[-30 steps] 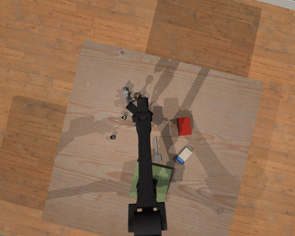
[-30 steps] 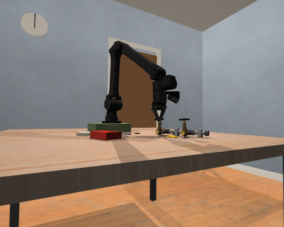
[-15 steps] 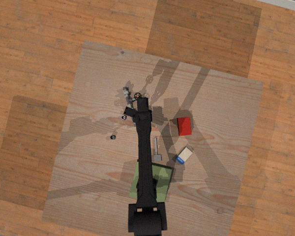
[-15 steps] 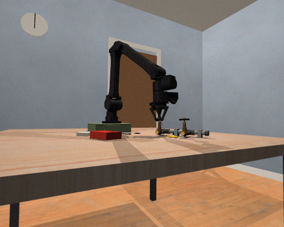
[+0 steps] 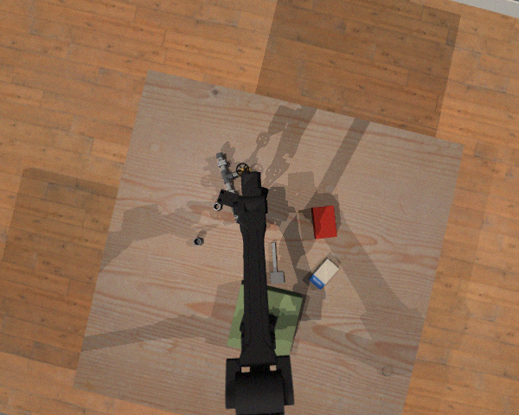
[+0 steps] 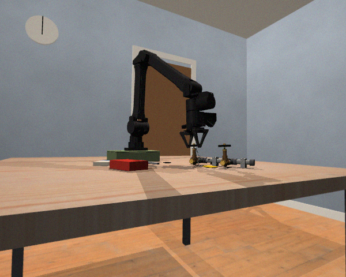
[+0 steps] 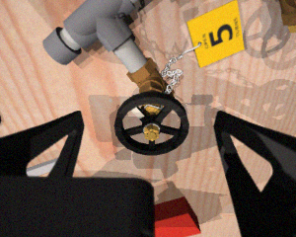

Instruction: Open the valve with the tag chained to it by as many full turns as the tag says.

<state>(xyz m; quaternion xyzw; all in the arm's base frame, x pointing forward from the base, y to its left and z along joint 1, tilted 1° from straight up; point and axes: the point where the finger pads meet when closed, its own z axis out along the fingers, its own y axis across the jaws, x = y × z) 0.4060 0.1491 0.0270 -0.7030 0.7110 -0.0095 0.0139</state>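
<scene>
The tagged valve has a black handwheel (image 7: 152,121) on a brass body (image 7: 150,81). A chain (image 7: 172,74) links it to a yellow tag (image 7: 216,34) marked 5. My gripper (image 7: 149,118) is open. Its two black fingers stand wide on either side of the handwheel, apart from the rim. In the side view the gripper (image 6: 194,139) hangs just above this valve (image 6: 193,155). A second valve (image 6: 224,154) stands further along the grey pipe (image 6: 229,161). In the overhead view my wrist covers the tagged valve, and one handwheel (image 5: 242,169) shows beside it.
A red block (image 5: 323,221), a white and blue box (image 5: 323,273) and a grey tool (image 5: 274,264) lie right of the arm. A black ring (image 5: 198,241) and a nut (image 5: 216,206) lie to the left. The arm's base stands on a green plate (image 5: 268,319).
</scene>
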